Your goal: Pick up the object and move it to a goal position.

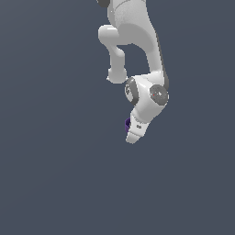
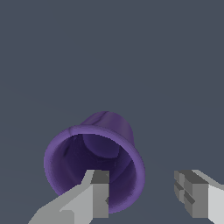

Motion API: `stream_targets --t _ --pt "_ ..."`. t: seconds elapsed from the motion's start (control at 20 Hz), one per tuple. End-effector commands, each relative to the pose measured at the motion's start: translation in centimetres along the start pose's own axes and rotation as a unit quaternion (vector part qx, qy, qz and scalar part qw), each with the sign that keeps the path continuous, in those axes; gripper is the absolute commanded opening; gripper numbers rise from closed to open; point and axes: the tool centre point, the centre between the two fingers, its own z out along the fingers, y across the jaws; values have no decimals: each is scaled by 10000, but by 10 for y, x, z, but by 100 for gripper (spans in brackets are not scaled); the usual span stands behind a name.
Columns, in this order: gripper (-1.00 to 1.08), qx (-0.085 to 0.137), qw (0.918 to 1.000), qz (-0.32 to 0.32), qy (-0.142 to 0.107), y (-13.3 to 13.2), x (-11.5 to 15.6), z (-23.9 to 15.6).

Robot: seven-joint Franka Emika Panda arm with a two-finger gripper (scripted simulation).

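Note:
The object is a small purple cup (image 2: 101, 148) with a flared rim, and in the wrist view its open mouth faces the camera. My gripper (image 2: 142, 177) is open. One finger (image 2: 97, 197) overlaps the lower part of the cup's mouth, and the other finger (image 2: 194, 194) stands off to the side, apart from the rim. In the exterior view the hand (image 1: 136, 128) hangs low and hides nearly all of the cup (image 1: 127, 123), so only a sliver of purple shows beside it. I cannot tell whether either finger touches the cup.
A plain dark grey surface (image 1: 55, 174) fills both views. The white arm (image 1: 137, 41) comes down from the top of the exterior view. No other objects or edges show.

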Motion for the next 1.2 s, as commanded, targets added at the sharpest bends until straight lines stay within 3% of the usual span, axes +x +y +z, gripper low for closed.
stream_targets --t 0.0,0.2,0.25,0.85,1.15 --pt "28 4 10000 -9 -2 -1 0 9" --pt "28 5 10000 -16 -2 -1 0 15" --pt "-100 5 10000 -16 -2 -1 0 15" --pt "-100 -13 10000 -20 8 0 -1 14" --pt "-100 -244 9995 -108 155 13 -7 -1"
